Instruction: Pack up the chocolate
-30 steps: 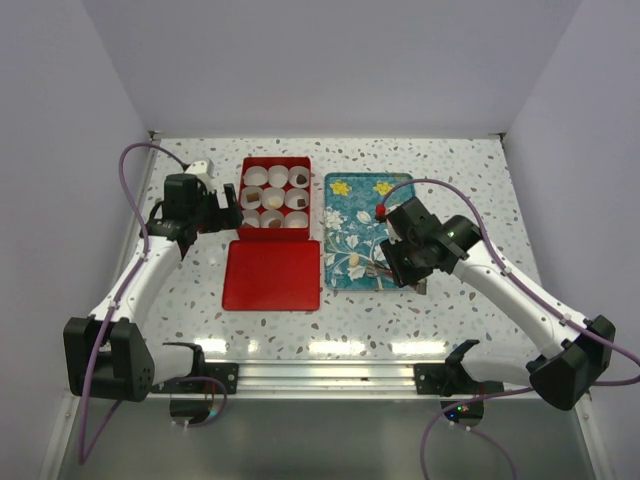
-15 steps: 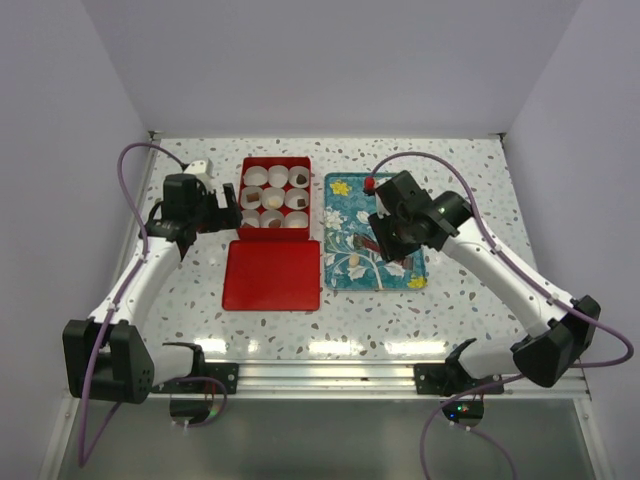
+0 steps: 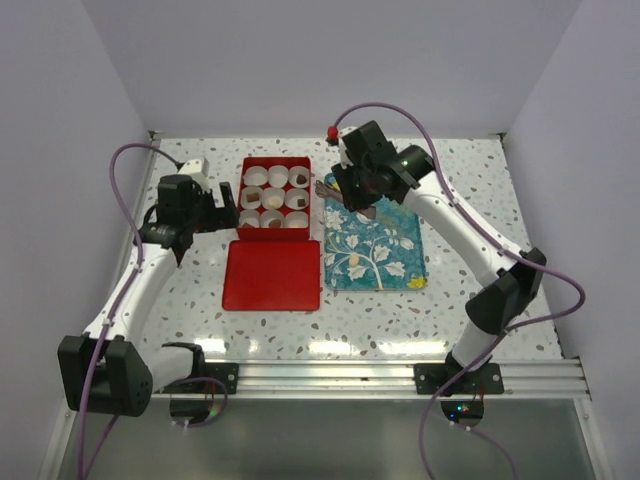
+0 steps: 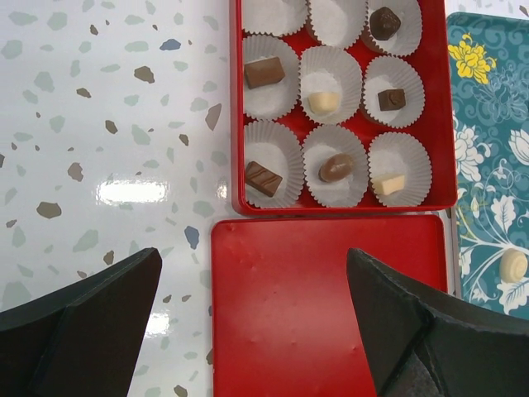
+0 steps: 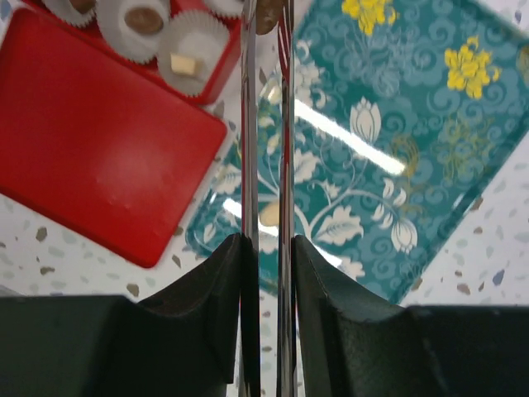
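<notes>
The right claw (image 5: 266, 241) pinches slim steel tweezers (image 5: 285, 124), a dark brown chocolate piece (image 5: 266, 11) at their tips beside the red square box (image 5: 221, 73). The left claw (image 4: 254, 273) hangs spread.

In the box (image 4: 347, 210) lie chocolates (image 4: 336, 167), lid (image 4: 322, 306) before it, tray (image 4: 488, 157) right.

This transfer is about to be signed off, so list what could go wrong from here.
1. The chocolate is pinched only at the very tips of the thin tweezers in the right gripper. It might slip out before it reaches the box.
2. Only two empty cups show, both in the far row. A release over a filled cup would double up.
</notes>
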`<state>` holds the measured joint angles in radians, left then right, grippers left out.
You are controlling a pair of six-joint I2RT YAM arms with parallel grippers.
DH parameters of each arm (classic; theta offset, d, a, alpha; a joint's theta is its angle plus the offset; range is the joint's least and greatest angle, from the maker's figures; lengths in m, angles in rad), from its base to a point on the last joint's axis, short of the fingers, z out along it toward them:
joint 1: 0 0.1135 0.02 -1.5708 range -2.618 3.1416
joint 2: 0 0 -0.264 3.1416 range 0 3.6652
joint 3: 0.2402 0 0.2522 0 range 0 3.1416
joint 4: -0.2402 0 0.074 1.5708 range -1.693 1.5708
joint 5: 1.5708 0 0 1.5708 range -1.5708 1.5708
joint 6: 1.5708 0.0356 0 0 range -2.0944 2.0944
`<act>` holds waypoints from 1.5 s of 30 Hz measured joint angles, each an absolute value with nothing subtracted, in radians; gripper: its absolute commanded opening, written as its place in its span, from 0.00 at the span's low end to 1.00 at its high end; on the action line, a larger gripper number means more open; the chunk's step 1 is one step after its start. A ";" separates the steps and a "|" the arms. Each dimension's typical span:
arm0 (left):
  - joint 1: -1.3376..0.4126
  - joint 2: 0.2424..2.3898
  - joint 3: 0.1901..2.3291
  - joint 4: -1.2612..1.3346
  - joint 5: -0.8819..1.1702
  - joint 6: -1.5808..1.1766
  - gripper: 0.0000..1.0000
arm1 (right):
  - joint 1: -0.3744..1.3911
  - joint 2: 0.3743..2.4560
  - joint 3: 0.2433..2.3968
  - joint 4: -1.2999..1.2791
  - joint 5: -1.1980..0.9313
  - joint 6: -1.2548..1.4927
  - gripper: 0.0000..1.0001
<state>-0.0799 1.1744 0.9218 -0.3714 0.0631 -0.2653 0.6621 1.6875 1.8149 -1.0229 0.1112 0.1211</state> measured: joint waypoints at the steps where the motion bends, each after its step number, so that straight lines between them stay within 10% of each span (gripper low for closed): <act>1: -0.080 1.168 0.922 -0.375 0.063 -0.265 1.00 | 0.662 1.724 1.864 -1.022 0.109 0.117 0.25; 12: -0.080 1.102 0.922 -0.413 0.051 -0.266 1.00 | 0.662 2.045 2.221 -0.925 0.030 0.088 0.26; 45: -0.080 1.063 0.922 -0.460 0.027 -0.265 1.00 | 0.663 2.238 2.328 -0.850 0.009 0.074 0.37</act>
<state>-0.0799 1.0630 0.9218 -0.4599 0.0273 -0.2653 0.6628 2.2375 2.3280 -0.8497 0.0090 0.0742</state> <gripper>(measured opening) 0.997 0.365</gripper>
